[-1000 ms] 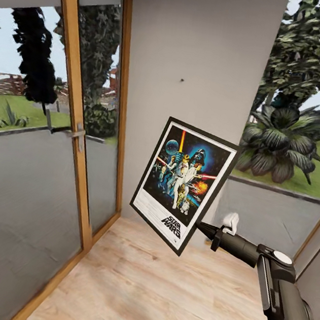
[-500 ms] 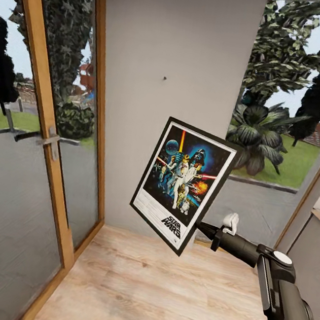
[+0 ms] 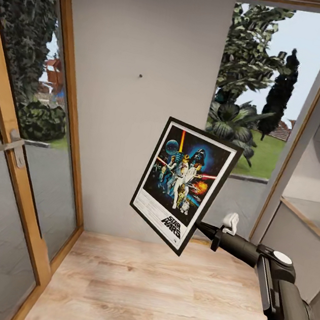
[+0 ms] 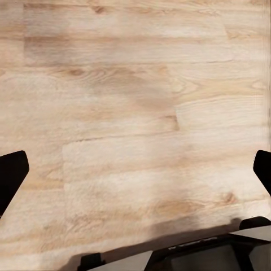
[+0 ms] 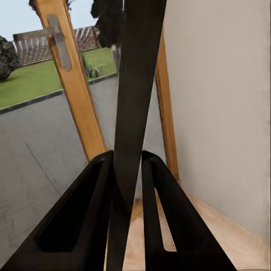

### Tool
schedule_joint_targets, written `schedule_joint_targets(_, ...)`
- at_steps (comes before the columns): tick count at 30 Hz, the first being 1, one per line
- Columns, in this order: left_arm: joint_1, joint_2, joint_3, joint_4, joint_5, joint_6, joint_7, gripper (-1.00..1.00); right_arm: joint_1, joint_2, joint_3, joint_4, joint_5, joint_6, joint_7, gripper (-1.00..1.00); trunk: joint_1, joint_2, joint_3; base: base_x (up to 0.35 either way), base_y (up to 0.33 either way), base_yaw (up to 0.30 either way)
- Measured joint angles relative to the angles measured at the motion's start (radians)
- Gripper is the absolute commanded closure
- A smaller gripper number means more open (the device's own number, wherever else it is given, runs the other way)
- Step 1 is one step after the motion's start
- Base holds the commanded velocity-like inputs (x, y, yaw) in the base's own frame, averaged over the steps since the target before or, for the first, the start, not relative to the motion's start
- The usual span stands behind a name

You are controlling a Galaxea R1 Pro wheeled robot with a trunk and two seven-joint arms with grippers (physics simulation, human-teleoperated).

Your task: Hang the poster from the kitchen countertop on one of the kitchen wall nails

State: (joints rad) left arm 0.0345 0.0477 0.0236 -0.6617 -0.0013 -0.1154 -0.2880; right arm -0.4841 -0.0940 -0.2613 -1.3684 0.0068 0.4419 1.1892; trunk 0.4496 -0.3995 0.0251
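The right arm (image 3: 283, 296) is seen reaching forward from the lower right of the head view, over a pale wooden floor (image 3: 150, 297). At its end the right tool (image 3: 202, 229) is pinched on the lower right edge of the poster (image 3: 184, 184), which is held up in the air, tilted, its artwork facing the head camera. In the right wrist view the two dark fingers (image 5: 84, 220) are seen pressed against the poster's thin black edge (image 5: 135, 101), which runs up between them.

In the left wrist view the two dark fingertips (image 4: 11, 178) of the left tool (image 4: 135, 175) are seen spread wide apart at the picture's sides, with nothing between them but floorboards (image 4: 135, 113).

Beyond the poster a plain pale grey wall (image 3: 148, 35) is seen, and a tiny dark nail (image 3: 140, 76) is set in it, above and to the left of the poster and well apart from it. A wood-framed glass door (image 3: 21, 160) with a metal handle (image 3: 10, 147) stands at the left, and a window (image 3: 262, 93) onto trees and lawn at the right
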Motion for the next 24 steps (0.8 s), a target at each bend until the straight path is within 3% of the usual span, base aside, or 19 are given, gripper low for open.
schedule_joint_targets(24,0.0,0.0,0.0,0.0,0.0,0.0,0.003,-1.0,0.0,0.0,0.002,0.0,0.004,-0.001,0.003,1.0,0.0,0.0,0.002,0.0,0.0,-0.026)
